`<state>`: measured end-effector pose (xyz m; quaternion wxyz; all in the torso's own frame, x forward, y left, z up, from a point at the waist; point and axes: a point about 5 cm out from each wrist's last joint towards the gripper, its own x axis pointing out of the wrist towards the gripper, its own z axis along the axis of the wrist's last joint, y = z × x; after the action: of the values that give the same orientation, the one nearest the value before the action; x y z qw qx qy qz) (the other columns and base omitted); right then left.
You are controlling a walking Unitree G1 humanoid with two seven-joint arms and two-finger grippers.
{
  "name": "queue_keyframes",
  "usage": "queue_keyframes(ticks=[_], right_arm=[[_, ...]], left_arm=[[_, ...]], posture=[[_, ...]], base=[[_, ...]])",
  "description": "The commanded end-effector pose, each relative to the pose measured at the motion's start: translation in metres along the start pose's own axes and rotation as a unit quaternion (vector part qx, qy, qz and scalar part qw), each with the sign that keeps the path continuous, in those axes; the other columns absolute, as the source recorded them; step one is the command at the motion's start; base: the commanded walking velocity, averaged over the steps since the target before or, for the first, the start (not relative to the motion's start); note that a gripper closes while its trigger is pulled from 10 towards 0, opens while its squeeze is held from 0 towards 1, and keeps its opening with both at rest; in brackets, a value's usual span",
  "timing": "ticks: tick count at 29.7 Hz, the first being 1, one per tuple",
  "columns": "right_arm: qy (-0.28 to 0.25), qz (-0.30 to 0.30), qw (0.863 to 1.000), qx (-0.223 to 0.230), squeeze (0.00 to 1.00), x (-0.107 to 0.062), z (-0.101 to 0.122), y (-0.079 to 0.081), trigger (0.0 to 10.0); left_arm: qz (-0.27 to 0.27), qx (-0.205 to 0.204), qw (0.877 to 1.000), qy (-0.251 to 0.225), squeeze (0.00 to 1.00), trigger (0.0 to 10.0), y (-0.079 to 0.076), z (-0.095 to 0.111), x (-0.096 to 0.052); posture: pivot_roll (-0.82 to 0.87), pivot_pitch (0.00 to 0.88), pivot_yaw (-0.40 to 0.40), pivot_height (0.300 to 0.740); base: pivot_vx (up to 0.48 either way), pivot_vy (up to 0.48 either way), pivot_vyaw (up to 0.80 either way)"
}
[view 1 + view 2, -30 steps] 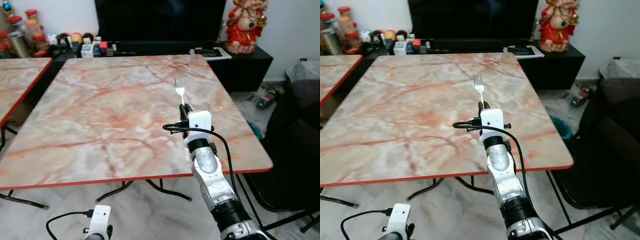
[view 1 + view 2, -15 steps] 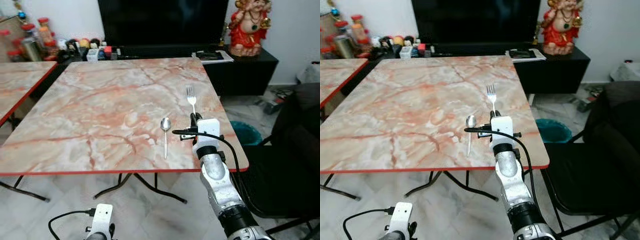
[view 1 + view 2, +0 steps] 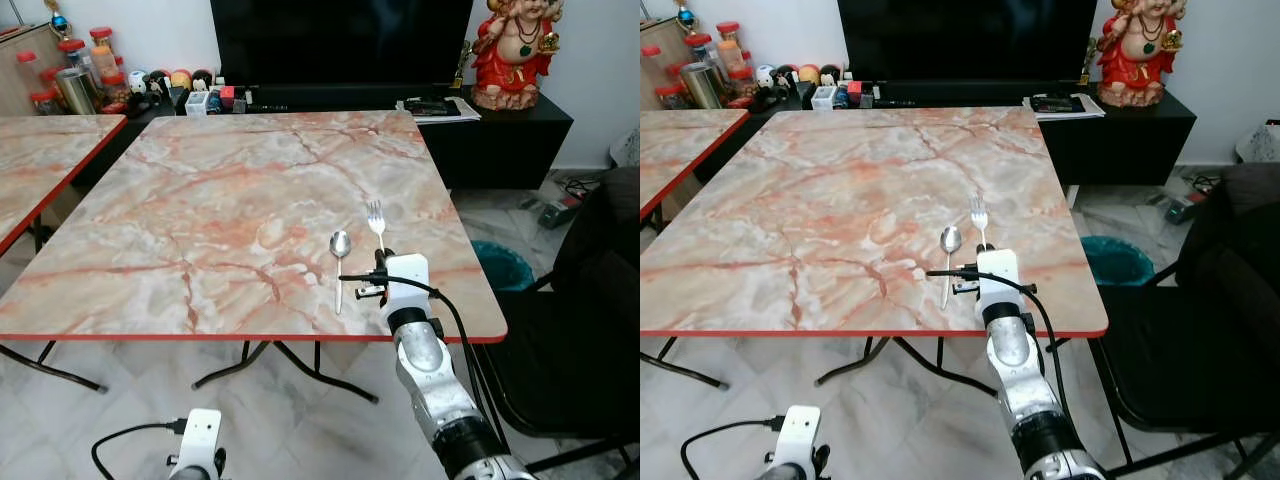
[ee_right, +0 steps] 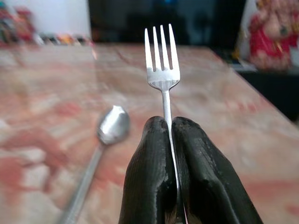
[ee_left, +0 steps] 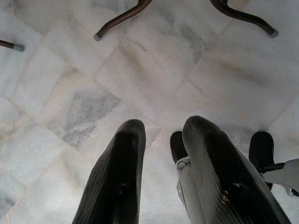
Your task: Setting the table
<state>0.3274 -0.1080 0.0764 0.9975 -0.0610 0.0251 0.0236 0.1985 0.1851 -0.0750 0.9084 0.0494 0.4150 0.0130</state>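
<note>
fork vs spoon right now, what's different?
The fork is clamped by its handle in the right gripper, above the table; the spoon lies free on the marble top. The fork ends in four tines; the spoon ends in a rounded bowl. The spoon sits to the robot's left of the fork. Both are silver metal, heads pointing away from the robot.

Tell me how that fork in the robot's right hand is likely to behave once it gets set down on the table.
The fork looks like thin, stiff metal, so probably light. The right hand pinches only its narrow handle, so it might pivot or slip. On the glossy marble table it would likely slide, and lie flat like the spoon.
</note>
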Motion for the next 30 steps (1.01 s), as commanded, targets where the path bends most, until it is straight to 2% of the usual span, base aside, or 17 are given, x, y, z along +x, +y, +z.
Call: queue_keyframes(ticks=[1,4,10,14,24,30], right_arm=[[0.013,-0.009,1.0,-0.006,0.0,0.004,0.001,-0.001,10.0],[0.038,-0.026,0.999,-0.007,0.0,0.014,0.003,-0.001,10.0],[0.065,-0.024,0.998,0.004,0.0,0.02,0.003,0.003,10.0],[0.098,-0.031,0.994,0.03,0.0,0.03,0.008,0.001,10.0],[0.125,-0.044,0.991,0.026,0.0,0.034,0.005,-0.006,10.0],[0.142,-0.014,0.989,0.041,0.0,0.032,-0.002,0.0,10.0]], left_arm=[[0.006,-0.001,1.0,0.005,0.0,10.0,0.003,-0.001,0.0],[0.007,-0.003,1.0,0.006,0.0,10.0,0.004,-0.002,0.0],[0.008,-0.002,1.0,0.007,0.0,10.0,0.006,-0.001,0.0],[0.011,-0.001,1.0,0.005,0.0,10.0,0.009,0.0,0.0],[0.013,0.0,1.0,0.01,0.0,10.0,0.013,-0.004,-0.001],[0.015,0.004,1.0,0.013,0.0,10.0,0.016,-0.006,-0.002]], posture=[[-0.03,0.0,0.03,0.74],[-0.03,0.0,0.033,0.74],[-0.02,0.0,0.045,0.74],[-0.02,0.0,0.044,0.74],[0.0,0.0,0.053,0.74],[0.02,0.0,0.054,0.74]], base=[[0.0,0.0,0.0],[0.0,0.0,0.0],[0.0,0.0,0.0],[0.0,0.0,0.0],[0.0,0.0,0.0],[0.0,0.0,0.0]])
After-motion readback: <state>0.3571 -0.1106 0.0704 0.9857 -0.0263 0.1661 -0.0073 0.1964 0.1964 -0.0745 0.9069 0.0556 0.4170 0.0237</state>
